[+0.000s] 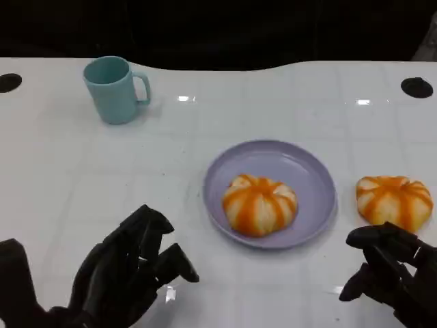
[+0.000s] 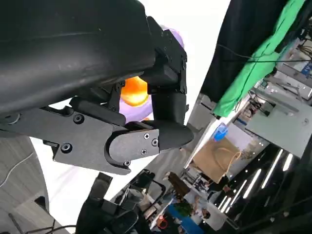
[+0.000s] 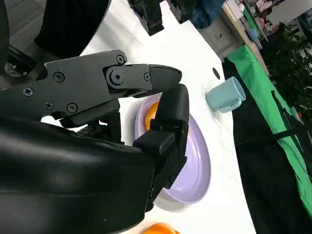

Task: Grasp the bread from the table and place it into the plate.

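Head view: one orange-striped round bread [image 1: 259, 204] is seated in the lavender plastic plate [image 1: 315, 179]; another orange-striped bun [image 1: 394, 200] remains on the table beside the right hand [image 1: 392, 277], whose empty fingers are spread; the left hand [image 1: 130, 273] is nearly closed and holds nothing.

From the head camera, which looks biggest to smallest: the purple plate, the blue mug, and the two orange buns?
1. Purple plate
2. The bun on the plate and the bun on the table look about alike.
3. Blue mug, though it sits farther away.

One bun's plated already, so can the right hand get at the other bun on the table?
Probably yes: the right hand hangs open just in front of the bun on the table, nothing between them.
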Tool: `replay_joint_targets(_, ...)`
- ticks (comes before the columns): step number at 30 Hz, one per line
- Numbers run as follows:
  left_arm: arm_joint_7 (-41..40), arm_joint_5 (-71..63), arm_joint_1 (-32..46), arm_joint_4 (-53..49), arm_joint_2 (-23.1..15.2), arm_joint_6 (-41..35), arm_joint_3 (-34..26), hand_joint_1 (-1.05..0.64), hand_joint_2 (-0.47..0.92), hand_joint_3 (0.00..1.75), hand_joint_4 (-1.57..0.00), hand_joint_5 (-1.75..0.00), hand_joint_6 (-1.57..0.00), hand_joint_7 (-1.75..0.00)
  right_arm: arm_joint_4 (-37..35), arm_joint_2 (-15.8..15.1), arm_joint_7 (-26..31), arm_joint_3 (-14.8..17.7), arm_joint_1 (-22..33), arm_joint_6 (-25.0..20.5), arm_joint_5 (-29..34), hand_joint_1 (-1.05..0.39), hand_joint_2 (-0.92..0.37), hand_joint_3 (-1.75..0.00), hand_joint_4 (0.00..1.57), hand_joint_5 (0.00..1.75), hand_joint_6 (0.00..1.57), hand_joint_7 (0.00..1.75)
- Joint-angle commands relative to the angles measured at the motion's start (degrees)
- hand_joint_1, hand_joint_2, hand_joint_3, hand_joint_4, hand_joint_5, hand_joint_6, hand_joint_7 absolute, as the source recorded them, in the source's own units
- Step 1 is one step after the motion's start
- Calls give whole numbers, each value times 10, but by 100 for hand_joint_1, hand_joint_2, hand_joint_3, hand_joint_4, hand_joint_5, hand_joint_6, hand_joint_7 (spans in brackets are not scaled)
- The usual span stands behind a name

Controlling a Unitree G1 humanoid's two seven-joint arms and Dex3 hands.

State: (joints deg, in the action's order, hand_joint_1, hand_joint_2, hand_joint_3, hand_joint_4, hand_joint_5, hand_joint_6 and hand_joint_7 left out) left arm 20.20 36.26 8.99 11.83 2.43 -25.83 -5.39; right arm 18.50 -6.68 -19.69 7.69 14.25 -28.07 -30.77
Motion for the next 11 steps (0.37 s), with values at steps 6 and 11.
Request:
replay_joint_targets(6, 19, -14, -8, -28, -13, 24, 3, -54, 92, 46, -65, -175, -44, -175, -13, -6, -4, 5, -7, 7, -2, -46, -92, -29, 60, 145, 52, 114)
replay_joint_targets(11, 20, -21, -11, -29, -17, 23, 6, -55, 92, 45, -64, -175, -43, -175, -16, -4, -3, 6, -10, 3, -5, -46, -92, -29, 60, 146, 53, 114)
